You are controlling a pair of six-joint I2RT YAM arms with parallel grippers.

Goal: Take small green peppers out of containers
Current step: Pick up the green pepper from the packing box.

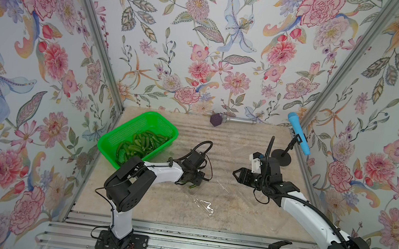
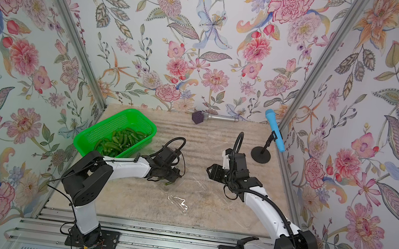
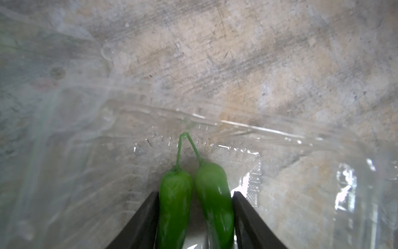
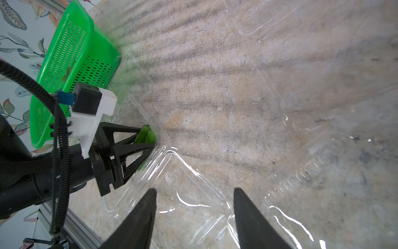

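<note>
Step in hand: lifting two small green peppers [image 3: 175,194] out of a clear container [image 3: 237,127] near the middle of the table [image 1: 229,144].
Left gripper [image 3: 196,193]: clamped on both peppers, which lie side by side with stems pointing toward the container's rim.
Right gripper [image 4: 195,189]: jaws apart and empty, above a second container [image 4: 193,170].
Doing it well: rise straight so the stems clear the rim. The glossy skins may slip, and the light box may drag along.
Destination: probably the green basket [image 1: 124,131] at the back left corner.
</note>
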